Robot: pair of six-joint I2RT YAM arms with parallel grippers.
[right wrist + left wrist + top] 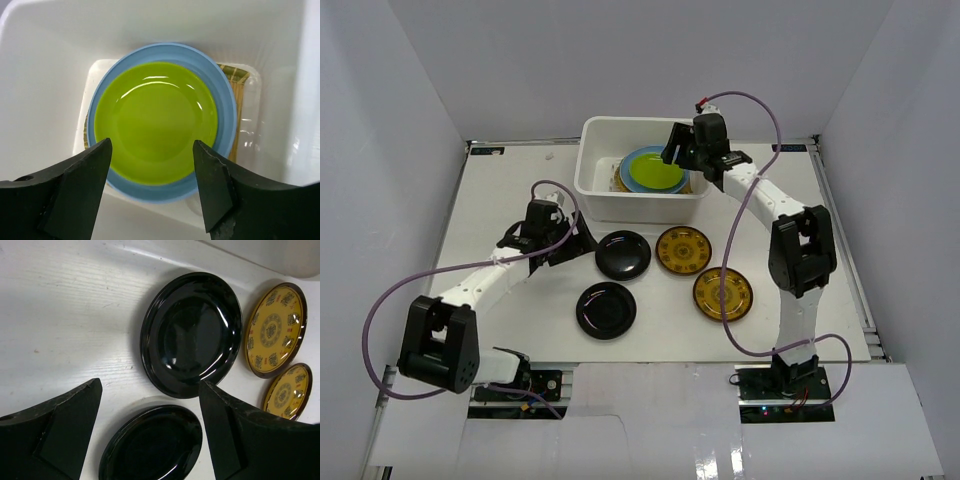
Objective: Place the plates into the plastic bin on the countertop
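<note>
Stacked inside the plastic bin point(592, 165), at the middle of the countertop's point(490, 220) far edge: lime green plate point(156, 120) uppermost, nested in the light blue plate point(227, 117), with the edge of a straw-coloured woven plate point(236, 80) peeking out beneath on the right. Outside the bin, just in front of its near wall: far black plate point(622, 254) with far patterned plate point(684, 250) just beside it on the right. Closer to the near edge: near black plate point(606, 309) and near patterned plate point(723, 293), all four lying flat and close together. Directly above the green plate: right gripper point(152, 165), jaws parted, grasping nothing. Low over the two black plates: left gripper point(150, 432), spread wide and likewise released, fingers point(65, 435) clear of both rims.
</note>
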